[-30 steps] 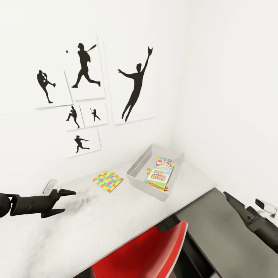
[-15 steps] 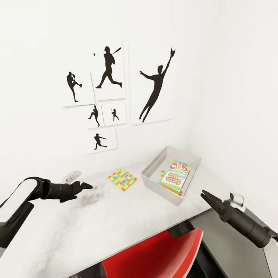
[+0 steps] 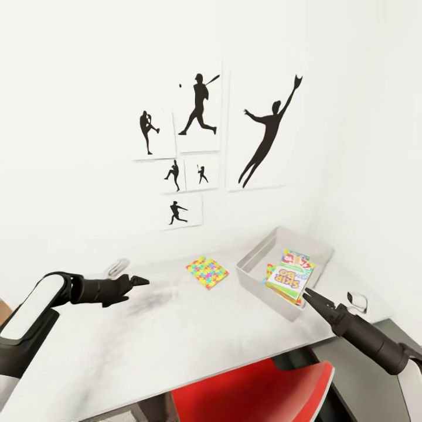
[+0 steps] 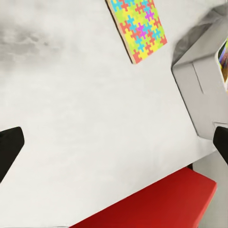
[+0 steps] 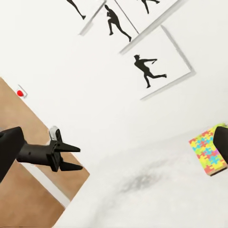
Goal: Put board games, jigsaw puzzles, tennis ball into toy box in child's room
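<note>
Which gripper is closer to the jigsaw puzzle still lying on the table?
Left, narrowly. The left gripper hovers open over the table, out to the jigsaw puzzle's left. The right gripper sits slightly farther off, by the toy box's near wall.

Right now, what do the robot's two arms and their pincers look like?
Both arms are matte black and tubular. The left arm has a glossy white shell on its upper segment, with a black joint ahead of it. Each ends in a slim black pincer, left pincer and right pincer, with two pointed, tapering fingers. No cables or markings show.
</note>
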`<state>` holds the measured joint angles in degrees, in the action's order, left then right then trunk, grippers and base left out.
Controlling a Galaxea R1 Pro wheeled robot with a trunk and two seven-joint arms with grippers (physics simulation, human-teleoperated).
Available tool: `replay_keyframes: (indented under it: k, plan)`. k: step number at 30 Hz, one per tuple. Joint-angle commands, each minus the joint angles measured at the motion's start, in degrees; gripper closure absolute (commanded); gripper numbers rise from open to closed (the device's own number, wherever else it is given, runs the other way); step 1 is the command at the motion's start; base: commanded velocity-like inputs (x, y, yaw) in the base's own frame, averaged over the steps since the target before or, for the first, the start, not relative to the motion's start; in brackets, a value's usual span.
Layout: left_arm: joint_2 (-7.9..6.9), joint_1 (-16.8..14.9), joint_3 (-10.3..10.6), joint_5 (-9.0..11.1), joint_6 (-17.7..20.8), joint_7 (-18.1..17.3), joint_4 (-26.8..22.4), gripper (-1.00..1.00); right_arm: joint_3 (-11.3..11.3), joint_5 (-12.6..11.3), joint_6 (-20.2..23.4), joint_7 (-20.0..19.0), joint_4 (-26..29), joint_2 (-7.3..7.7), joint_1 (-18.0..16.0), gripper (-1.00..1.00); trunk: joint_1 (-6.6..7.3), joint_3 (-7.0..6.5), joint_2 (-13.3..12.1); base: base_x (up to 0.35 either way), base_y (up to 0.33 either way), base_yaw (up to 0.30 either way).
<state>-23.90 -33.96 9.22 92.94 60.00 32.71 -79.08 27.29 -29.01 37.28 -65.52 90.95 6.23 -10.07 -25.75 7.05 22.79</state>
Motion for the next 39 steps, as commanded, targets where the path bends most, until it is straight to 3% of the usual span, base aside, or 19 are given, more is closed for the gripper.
replay_keyframes:
  k: [1,10,20,28,39]
  plan:
    - [-0.04,0.0,-0.1,0.6,0.0,0.8,0.1,-1.0,0.0,-0.3,0.4,0.0,0.0,0.0,0.0,-1.0,-0.04,0.1,0.1,0.0,0.0,0.263]
    - [-0.01,0.2,0.1,0.8,0.0,0.8,-0.3,-1.0,0.0,-0.3,0.4,0.0,0.0,-0.01,0.0,-1.0,-0.04,-0.1,0.1,0.0,0.0,0.263]
    - [-0.44,0.9,-0.2,0.5,0.0,-2.5,-0.3,-1.0,-0.1,-0.3,0.4,1.0,0.0,-0.09,0.0,-1.0,-0.04,-0.32,0.1,0.0,0.002,0.263]
    - [-0.64,1.3,-0.6,0.2,0.0,-2.9,-0.3,-1.0,-0.1,-0.3,0.2,2.1,0.0,-0.08,0.0,-1.0,-0.04,-0.46,0.1,0.0,0.198,0.256]
    - [-1.0,1.5,-0.7,0.2,0.0,-2.9,-0.2,-1.0,0.0,-0.3,-0.1,1.9,0.0,0.0,0.2,-1.0,-0.04,-0.64,0.1,0.053,0.214,0.003]
